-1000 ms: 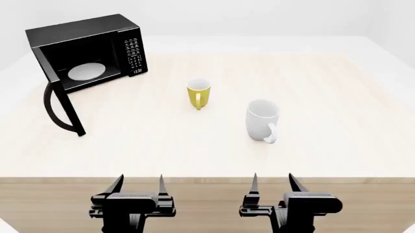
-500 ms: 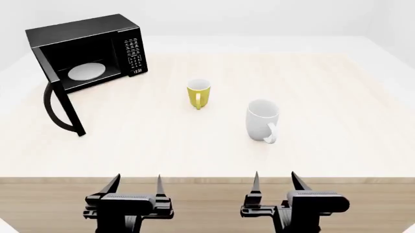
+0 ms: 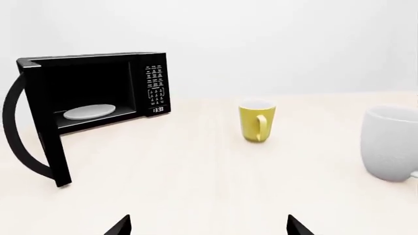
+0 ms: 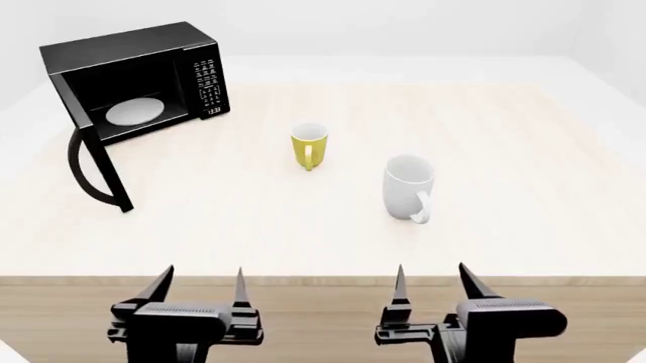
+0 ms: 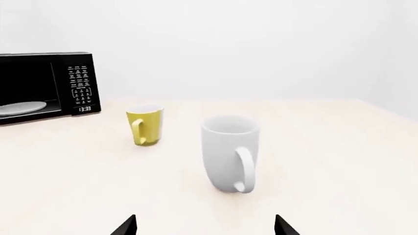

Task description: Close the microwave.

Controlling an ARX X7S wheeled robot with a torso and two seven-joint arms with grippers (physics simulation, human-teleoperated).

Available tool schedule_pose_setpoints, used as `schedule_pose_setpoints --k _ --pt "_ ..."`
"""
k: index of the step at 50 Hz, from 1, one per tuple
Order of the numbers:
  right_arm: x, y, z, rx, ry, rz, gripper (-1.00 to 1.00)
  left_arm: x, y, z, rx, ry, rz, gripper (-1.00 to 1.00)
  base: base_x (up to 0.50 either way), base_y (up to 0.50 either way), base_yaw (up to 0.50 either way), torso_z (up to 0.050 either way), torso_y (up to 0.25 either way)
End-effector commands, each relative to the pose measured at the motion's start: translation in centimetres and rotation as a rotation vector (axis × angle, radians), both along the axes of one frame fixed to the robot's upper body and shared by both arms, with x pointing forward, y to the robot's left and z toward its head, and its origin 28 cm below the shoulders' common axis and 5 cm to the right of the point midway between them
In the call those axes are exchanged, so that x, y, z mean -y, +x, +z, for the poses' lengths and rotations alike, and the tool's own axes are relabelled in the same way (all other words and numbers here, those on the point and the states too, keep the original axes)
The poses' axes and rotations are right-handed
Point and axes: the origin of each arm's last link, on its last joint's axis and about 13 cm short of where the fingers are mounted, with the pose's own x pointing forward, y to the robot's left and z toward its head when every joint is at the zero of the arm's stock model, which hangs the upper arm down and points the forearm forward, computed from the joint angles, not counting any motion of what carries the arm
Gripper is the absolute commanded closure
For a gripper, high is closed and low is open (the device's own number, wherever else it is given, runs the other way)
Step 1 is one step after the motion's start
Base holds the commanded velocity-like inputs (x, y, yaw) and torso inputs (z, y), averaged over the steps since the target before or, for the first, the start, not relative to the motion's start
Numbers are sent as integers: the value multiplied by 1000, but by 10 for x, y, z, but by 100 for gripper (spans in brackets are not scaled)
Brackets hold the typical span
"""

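Glossy black box microwave (image 4: 141, 79) at worktop (image 4: 504, 151) far left corner, door swung wide, glass edge-on, unreadable. Left end effector (image 4: 201, 285), right end effector (image 4: 434, 283) both open, empty, bodies cut off at near edge.

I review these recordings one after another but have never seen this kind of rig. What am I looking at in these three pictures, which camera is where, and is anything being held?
These are simulator renders of a two-armed wheeled robot. The head view looks down over a pale table; the black forked parts at its bottom are the left end effector and the right end effector, both open and empty. The other two pictures come from cameras near each end effector, looking forward across the table. On the table stand a black microwave with its door swung open and a white plate inside, a yellow mug and a larger white mug. Nothing is held or touched yet.
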Motion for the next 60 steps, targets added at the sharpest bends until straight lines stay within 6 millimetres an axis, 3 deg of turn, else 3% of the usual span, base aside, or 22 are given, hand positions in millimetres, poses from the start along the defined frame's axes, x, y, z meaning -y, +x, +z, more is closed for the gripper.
schedule_pose_setpoints --k 1,11,54,60 --pt "-1 -8 11 20 5 14 -100 -1 -7 10 17 4 -4 -100 0 0 0 0 0" --pt "-1 -9 14 37 14 24 -100 -2 -10 15 30 2 -5 -100 0 0 0 0 0" --pt "-1 -12 16 49 32 37 -100 -2 -12 17 38 -1 -3 -100 0 500 0 0 0" --pt "-2 -14 19 64 32 45 -100 -1 -13 18 42 1 -2 -100 0 0 0 0 0"
